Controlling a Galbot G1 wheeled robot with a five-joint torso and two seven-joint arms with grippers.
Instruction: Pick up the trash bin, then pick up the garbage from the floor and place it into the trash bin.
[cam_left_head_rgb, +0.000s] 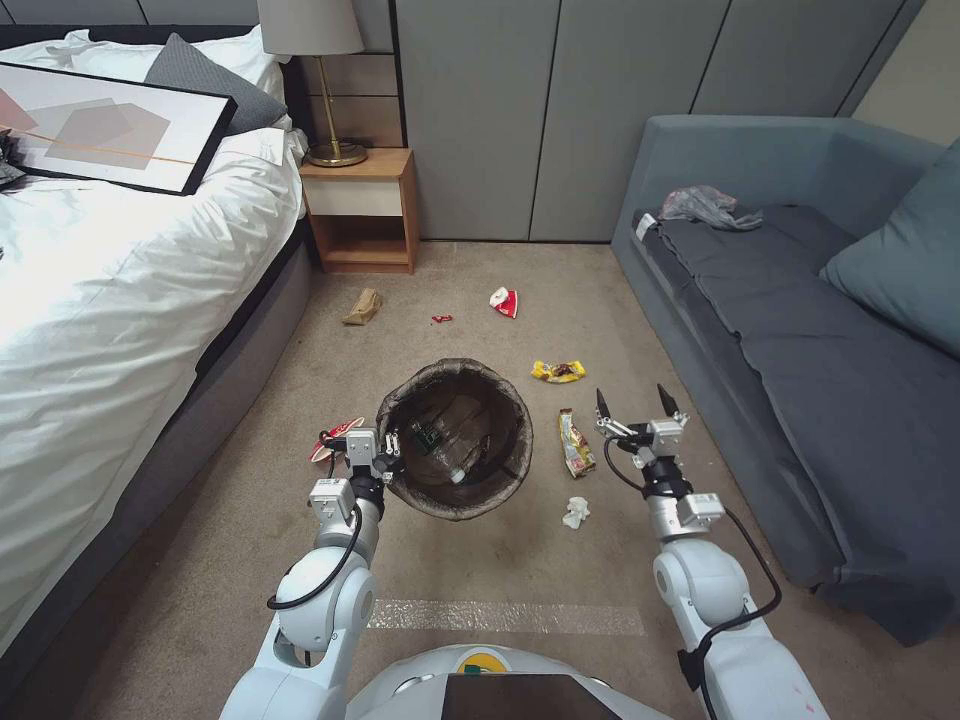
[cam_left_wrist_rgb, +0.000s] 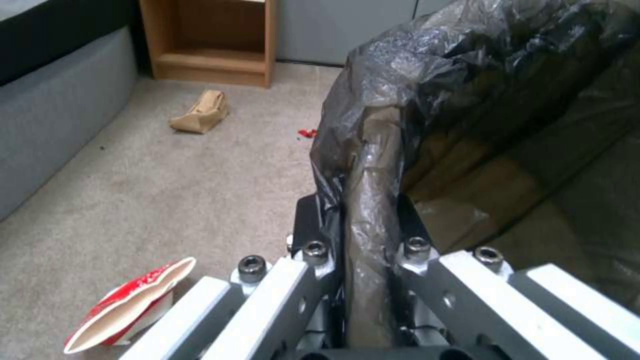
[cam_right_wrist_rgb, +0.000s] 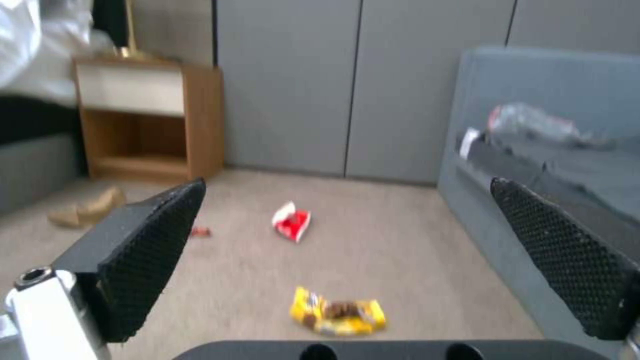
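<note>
The trash bin (cam_left_head_rgb: 512, 398), lined with a dark bag, tilts its mouth up toward me, and my left gripper (cam_left_head_rgb: 388, 462) is shut on its near-left rim. In the left wrist view that gripper (cam_left_wrist_rgb: 363, 215) pinches the bag-covered rim (cam_left_wrist_rgb: 373, 150). A bottle lies inside the bin. My right gripper (cam_left_head_rgb: 633, 400) is open above the floor, right of the bin, with nothing between its fingers (cam_right_wrist_rgb: 143, 250). Garbage lies around: a yellow wrapper (cam_left_head_rgb: 558, 371) (cam_right_wrist_rgb: 339, 316), a second wrapper (cam_left_head_rgb: 575, 443), white tissue (cam_left_head_rgb: 575, 512), a red-and-white wrapper (cam_left_head_rgb: 505, 301) (cam_right_wrist_rgb: 291, 222), a brown paper bag (cam_left_head_rgb: 363, 306) (cam_left_wrist_rgb: 200, 112), and a red-and-white wrapper (cam_left_wrist_rgb: 130, 305) beside my left gripper.
A bed (cam_left_head_rgb: 120, 300) runs along the left, with a wooden nightstand (cam_left_head_rgb: 362, 205) at its head. A grey-blue sofa (cam_left_head_rgb: 800, 340) lines the right and carries a crumpled plastic bag (cam_left_head_rgb: 708, 205). A pale tape strip (cam_left_head_rgb: 500, 617) crosses the carpet just before my base.
</note>
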